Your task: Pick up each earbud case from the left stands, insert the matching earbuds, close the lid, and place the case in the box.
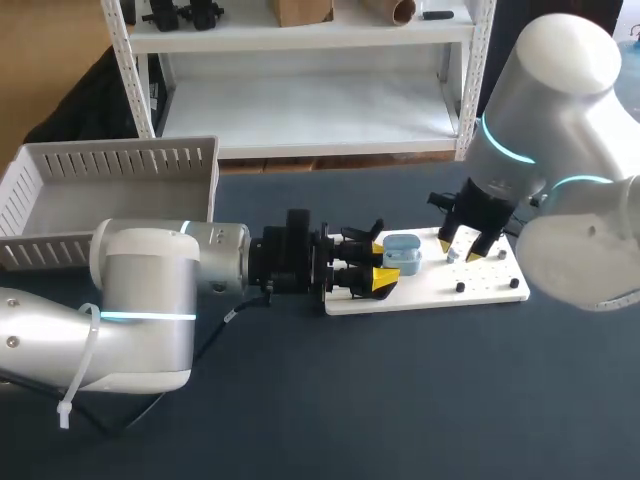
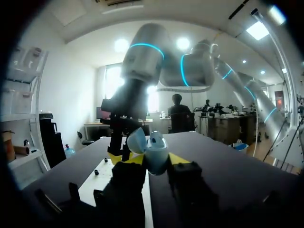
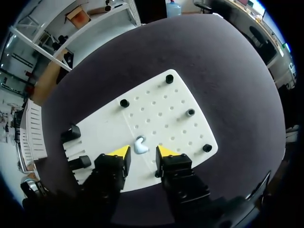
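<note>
The left pincer point(image 1: 382, 263) is closed to a narrow gap on the pale blue earbud case point(image 1: 402, 252). It has 1 yellow tip against each side of the body and holds the case clear of the table. The lid point(image 2: 135, 141) is swung open, tipped away from the fingers, and the mouth faces up. A rounded pale shape sits in that mouth; I cannot tell whether it is an earbud already seated.

The right pincer point(image 3: 142, 152) hangs just ahead of the left fingertips, over the white pegboard point(image 3: 156, 102). Its fingers stand part open and grip nothing. 1 loose earbud point(image 3: 140, 146) lies on the board directly under the gap between the 2 yellow tips, with a sliver of board showing on either side of it. 4 black pegs point(image 3: 190, 112) dot the board beyond the tips, and 2 black stands point(image 3: 71, 134) sit off to one side, at the board's end nearer the left arm. The box point(image 1: 110, 180) is well behind the left pincer, back beside that arm's elbow.

By my reading the step in hand is loading: the case is lifted and open, and the earbud is not yet picked. The next move calls for the right pincer to come straight down and close evenly on the bud. A lopsided pinch would likely squirt such a small, rounded piece sideways. Then it must carry the bud the short way to the case and turn it to suit the socket, while the left pincer holds the case steady.
</note>
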Tool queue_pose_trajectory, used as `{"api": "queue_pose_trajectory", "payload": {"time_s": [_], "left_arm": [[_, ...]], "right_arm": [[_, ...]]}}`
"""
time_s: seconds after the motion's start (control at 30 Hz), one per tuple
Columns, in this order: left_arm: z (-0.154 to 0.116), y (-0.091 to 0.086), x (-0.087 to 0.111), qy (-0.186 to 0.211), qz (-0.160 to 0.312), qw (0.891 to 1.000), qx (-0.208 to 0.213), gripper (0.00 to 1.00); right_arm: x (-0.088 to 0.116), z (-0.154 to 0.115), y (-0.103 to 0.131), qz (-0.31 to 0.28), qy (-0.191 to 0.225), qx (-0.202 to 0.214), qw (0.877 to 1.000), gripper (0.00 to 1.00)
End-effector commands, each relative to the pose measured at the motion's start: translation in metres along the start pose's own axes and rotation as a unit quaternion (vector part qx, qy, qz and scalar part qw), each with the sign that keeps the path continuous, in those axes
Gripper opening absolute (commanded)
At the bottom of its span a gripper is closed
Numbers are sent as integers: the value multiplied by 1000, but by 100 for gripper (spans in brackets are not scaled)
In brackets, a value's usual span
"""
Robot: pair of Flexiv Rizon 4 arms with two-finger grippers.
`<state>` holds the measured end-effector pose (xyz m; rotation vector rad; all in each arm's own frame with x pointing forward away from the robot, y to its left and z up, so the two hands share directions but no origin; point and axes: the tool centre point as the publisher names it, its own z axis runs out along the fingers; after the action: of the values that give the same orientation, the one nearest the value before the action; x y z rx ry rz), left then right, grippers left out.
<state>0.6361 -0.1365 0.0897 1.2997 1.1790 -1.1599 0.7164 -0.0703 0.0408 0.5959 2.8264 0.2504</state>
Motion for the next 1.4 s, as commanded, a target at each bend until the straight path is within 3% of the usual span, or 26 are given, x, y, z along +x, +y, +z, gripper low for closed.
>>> {"api": "queue_pose_trajectory", "payload": {"time_s": [0.03, 0.63, 0.83, 0.87, 1.13, 1.4], "left_arm": [[0, 1, 1, -1, 0, 1000, 1, 0], [0, 1, 1, -1, 0, 1000, 1, 0], [0, 1, 1, -1, 0, 1000, 1, 0], [0, 1, 1, -1, 0, 1000, 1, 0], [0, 1, 1, -1, 0, 1000, 1, 0], [0, 1, 1, -1, 0, 1000, 1, 0]], "right_arm": [[0, 4, 1, 1, 0, -2, 1000, 32], [-1, 10, 4, -2, 4, 1, 1000, 28], [-2, 11, 4, -2, 4, 3, 1000, 12], [-2, 11, 4, -2, 4, 3, 1000, 0], [-2, 8, 3, -4, 1, 6, 1000, 0], [1, -14, 2, -13, -10, 7, 1000, 0]]}}
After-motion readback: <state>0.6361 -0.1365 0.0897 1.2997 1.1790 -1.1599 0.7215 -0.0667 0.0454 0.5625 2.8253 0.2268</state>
